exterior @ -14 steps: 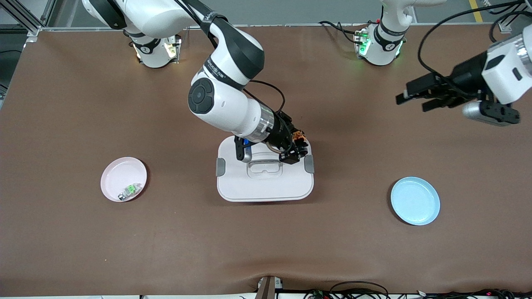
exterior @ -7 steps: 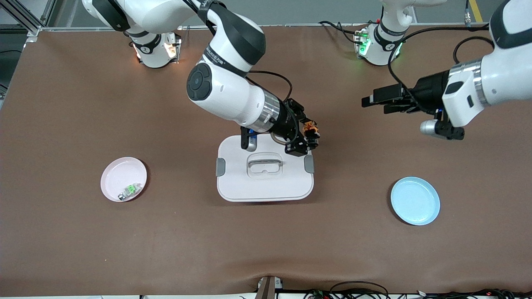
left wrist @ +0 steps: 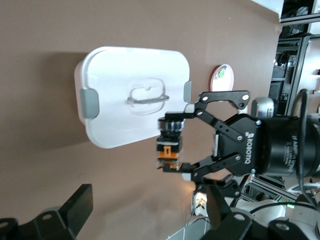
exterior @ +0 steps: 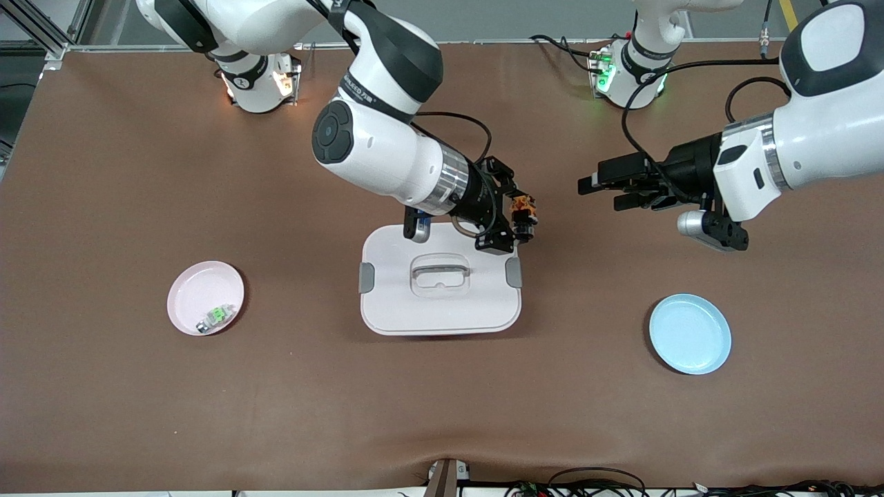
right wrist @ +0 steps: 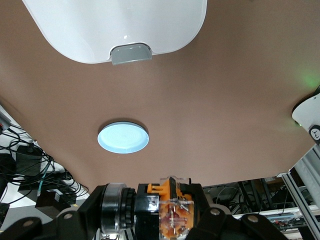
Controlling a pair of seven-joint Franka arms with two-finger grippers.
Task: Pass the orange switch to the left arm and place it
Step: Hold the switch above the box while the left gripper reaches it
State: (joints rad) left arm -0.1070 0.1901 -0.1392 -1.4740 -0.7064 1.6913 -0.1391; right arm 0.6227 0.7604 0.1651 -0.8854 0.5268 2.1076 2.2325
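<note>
The orange switch (exterior: pixel 523 212) is held in my right gripper (exterior: pixel 519 221), which is shut on it in the air over the corner of the white box (exterior: pixel 439 304) toward the left arm's end. In the right wrist view the switch (right wrist: pixel 172 212) sits between the jaws of that gripper (right wrist: pixel 167 220), with the box (right wrist: pixel 115 25) below. My left gripper (exterior: pixel 599 193) is open and empty, pointed at the switch with a gap between them. In the left wrist view the left gripper (left wrist: pixel 150 220) is open; the switch (left wrist: pixel 169 150) and the right gripper (left wrist: pixel 172 142) show ahead of it.
A pink plate (exterior: pixel 197 286) with a small green-and-silver component (exterior: pixel 215 316) lies toward the right arm's end. A blue plate (exterior: pixel 690 334) lies toward the left arm's end, also seen in the right wrist view (right wrist: pixel 123 137). Brown table cover all round.
My right gripper has carried the switch from over the box lid out to its corner, toward the left arm. My left gripper has swung in toward the switch.
</note>
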